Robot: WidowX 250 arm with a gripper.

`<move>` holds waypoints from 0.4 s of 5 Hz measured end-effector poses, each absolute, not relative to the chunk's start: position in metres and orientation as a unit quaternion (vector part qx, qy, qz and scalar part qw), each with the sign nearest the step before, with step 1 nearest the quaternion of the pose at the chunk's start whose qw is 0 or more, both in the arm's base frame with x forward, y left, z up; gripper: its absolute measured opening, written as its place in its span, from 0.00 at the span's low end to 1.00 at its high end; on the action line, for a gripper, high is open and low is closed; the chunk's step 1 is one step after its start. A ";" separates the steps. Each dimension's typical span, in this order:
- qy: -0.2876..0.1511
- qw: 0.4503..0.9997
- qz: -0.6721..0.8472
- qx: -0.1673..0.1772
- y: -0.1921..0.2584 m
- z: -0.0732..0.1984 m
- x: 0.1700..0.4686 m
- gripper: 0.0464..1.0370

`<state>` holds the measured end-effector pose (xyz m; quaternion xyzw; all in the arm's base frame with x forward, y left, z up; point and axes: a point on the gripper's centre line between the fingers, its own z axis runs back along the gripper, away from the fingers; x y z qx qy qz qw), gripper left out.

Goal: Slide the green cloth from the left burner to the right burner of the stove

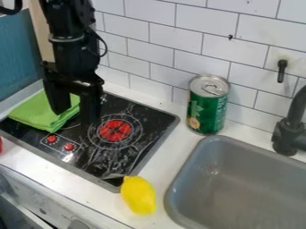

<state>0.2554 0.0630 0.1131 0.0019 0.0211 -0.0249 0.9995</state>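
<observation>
Gripper (76, 117) hangs near green cloth (37, 112), fingers (91, 105) parted, well apart from sink rim (188, 163).

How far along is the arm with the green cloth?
So far: gripper positioned at the folded green cloth, fingers apart.
In hand: no firm grip visible; can't tell if it touches the cloth.
Left, as far as I can judge: any grip or lift, as the cloth lies on the stove's far-left part.

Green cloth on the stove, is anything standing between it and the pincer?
Nothing visible stands between the pincer and the green cloth. The lemon and can are both out past the red burner.
</observation>
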 end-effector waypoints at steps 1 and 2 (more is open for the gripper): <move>0.034 0.999 -0.027 -0.002 0.063 0.106 0.254 0.97; 0.010 1.000 -0.021 0.000 0.090 0.108 0.271 0.97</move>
